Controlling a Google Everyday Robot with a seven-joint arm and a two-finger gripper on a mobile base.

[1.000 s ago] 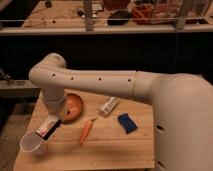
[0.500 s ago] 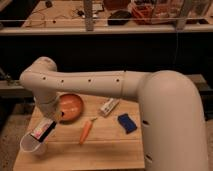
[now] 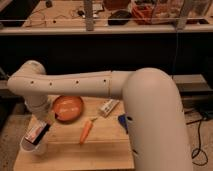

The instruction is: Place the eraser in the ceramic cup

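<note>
One eraser tilted over ceramic cup, gripper pinching it, lined up for drop.

Lab or workshop, cable-strewn bench, wooden table

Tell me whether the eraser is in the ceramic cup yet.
Not yet. The eraser sits tilted over the ceramic cup, its lower end at the rim, with the gripper right at it; it is not released yet.

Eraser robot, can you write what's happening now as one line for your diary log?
step: eraser over cup | gripper: at cup rim, table's left front, holding eraser | nearby: bowl, carrot
</note>
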